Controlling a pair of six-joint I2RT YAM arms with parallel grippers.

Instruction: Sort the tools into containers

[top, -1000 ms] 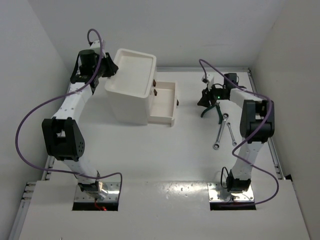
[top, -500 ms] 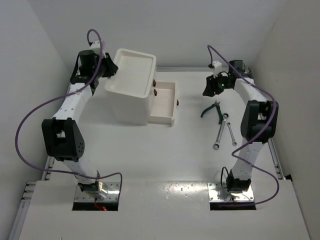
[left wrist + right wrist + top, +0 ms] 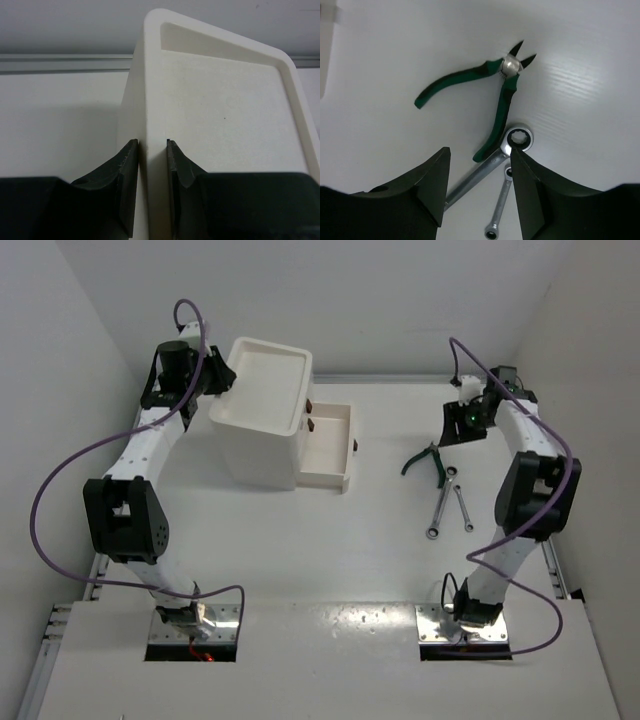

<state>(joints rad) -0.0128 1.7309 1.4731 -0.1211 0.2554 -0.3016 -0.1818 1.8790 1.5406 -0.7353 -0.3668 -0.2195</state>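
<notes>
my left gripper (image 3: 152, 165) is clamped on the tray rim (image 3: 150, 60) of the white cabinet (image 3: 262, 445). my right gripper (image 3: 477, 155) hangs over the green-handled pliers (image 3: 506, 85) and two silver wrenches (image 3: 484, 173), jaws apart, empty.

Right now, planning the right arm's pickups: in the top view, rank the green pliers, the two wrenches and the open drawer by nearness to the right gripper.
1. Green pliers, just left of the right gripper.
2. Two wrenches, past the pliers, toward the bases.
3. Open drawer, far left, at the cabinet.

White table (image 3: 300, 550) enclosed by plain white walls (image 3: 400, 300).
</notes>
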